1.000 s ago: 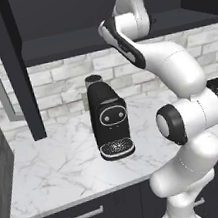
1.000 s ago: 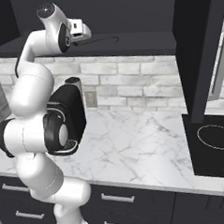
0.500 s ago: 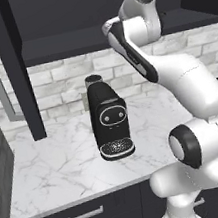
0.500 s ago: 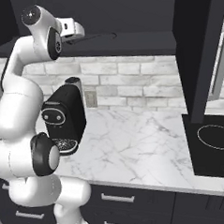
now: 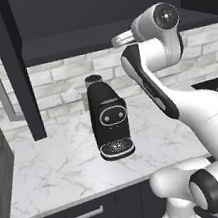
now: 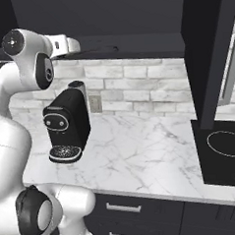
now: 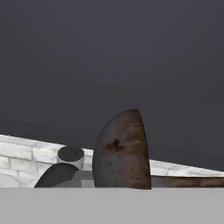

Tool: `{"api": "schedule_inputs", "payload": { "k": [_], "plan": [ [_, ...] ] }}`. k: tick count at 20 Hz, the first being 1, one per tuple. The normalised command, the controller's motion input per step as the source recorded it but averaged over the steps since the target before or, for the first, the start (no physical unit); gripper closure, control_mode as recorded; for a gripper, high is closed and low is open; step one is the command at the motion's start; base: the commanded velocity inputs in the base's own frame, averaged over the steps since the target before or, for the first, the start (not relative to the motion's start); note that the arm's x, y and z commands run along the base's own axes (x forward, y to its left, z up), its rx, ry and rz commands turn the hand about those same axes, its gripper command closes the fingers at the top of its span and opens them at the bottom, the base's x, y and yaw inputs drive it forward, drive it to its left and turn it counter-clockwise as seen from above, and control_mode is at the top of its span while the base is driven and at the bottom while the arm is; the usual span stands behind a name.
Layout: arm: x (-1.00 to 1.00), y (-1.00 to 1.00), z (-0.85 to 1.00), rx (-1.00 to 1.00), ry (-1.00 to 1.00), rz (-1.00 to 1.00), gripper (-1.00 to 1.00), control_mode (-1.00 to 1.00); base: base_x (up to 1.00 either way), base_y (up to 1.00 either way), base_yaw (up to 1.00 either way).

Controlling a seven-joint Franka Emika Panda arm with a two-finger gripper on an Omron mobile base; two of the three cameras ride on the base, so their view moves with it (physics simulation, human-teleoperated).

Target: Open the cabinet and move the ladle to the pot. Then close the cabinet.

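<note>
The cabinet (image 5: 83,39) stands open, its doors swung out at the left (image 5: 15,71) and at the right (image 6: 209,54). My gripper (image 5: 119,39) (image 6: 76,44) is drawn back in front of the cabinet's bottom shelf, above the coffee machine. In the hand view the ladle (image 7: 121,151) fills the middle: a rusty brown bowl standing on edge right at the hand, its handle (image 7: 188,181) running off to the right. The gripper is shut on the ladle; its fingertips are hidden. The pot is out of view.
A tall black coffee machine (image 5: 109,118) (image 6: 66,125) stands on the white marble counter (image 5: 55,166) under the hand. A black cooktop with a burner ring (image 6: 228,143) lies at the right. Black drawers (image 6: 125,210) run under the counter. The open doors jut out on both sides.
The arm's upper joint has swung over and dropped a little while the hand moved back and down, away from the shelf. The jaws have closed in on the ladle.
</note>
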Motion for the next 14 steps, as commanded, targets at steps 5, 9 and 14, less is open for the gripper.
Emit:
{"api": "schedule_inputs", "payload": {
  "k": [5,9,14],
  "plan": [
    [-0.82,0.02,0.11,0.00,0.00,0.00,1.00,-1.00,0.00,0.00,0.00],
    [-0.75,0.03,0.04,0.00,0.01,0.00,1.00,-1.00,0.00,0.00,0.00],
    [-0.43,0.10,-0.01,0.00,0.05,0.00,1.00,-1.00,0.00,0.00,0.00]
  ]
}}
